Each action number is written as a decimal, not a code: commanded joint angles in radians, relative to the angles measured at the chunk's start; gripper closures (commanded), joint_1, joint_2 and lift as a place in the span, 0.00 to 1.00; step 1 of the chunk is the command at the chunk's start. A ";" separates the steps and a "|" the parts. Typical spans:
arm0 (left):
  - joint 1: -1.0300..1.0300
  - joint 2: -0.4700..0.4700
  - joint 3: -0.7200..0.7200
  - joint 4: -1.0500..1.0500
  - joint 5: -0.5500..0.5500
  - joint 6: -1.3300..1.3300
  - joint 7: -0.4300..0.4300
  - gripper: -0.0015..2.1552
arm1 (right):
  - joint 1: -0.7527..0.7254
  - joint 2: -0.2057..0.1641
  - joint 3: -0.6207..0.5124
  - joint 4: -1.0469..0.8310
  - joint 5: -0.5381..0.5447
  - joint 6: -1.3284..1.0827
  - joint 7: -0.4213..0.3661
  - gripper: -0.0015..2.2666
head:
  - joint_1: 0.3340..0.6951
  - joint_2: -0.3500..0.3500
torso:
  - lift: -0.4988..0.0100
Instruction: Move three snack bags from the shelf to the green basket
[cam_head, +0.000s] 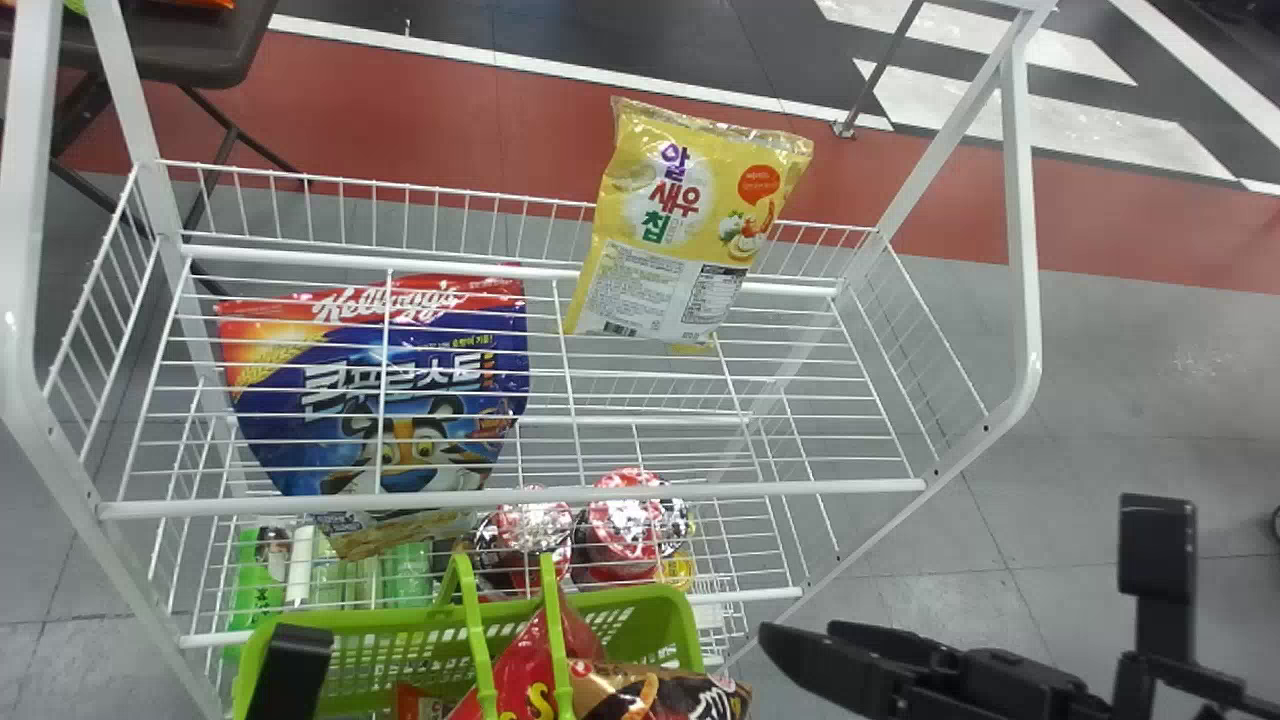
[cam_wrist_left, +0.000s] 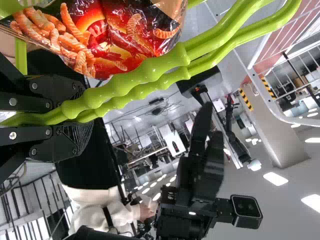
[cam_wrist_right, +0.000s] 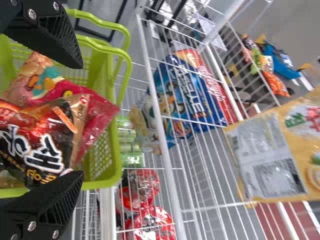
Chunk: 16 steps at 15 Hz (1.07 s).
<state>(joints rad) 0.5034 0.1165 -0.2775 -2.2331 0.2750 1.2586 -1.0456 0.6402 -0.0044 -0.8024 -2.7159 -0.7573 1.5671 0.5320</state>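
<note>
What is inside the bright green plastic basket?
In the basket are at least two snack bags: a shiny red one and a black-and-brown one. They cover most of its bottom, so anything beneath is hidden.

Bright indoor light, fairly even across shelf (cam_head: 515, 495). Left wrist view: ceiling lights (cam_wrist_left: 276, 180) blown out to white, smaller ones in rows farther off. Glossy highlights on red snack bag (cam_wrist_left: 107, 30). Head view: hard glints on foil lids (cam_head: 625, 515), soft sheen on grey floor (cam_head: 1190, 365). Right wrist view: more glints on lids, pale sheen on yellow bag (cam_wrist_right: 272, 177).
</note>
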 joint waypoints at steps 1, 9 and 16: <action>0.000 -0.001 -0.011 -0.002 -0.005 0.008 0.006 0.68 | 0.001 0.005 -0.006 0.120 0.026 -0.012 0.003 0.02 | 1.00 0.00 | 0.89; -0.019 -0.003 -0.049 0.001 -0.026 0.048 0.029 0.68 | 0.118 0.005 0.370 0.347 0.388 -1.470 -0.021 0.03 | 1.00 0.00 | 0.89; -0.016 0.002 -0.055 0.001 -0.026 0.048 0.032 0.68 | 0.191 -0.012 0.687 0.314 0.602 -1.555 -0.207 0.03 | 1.00 0.00 | 0.89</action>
<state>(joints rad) 0.4866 0.1175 -0.3321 -2.2319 0.2484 1.3063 -1.0139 0.8230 -0.0106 -0.1628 -2.3936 -0.1878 0.0093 0.3343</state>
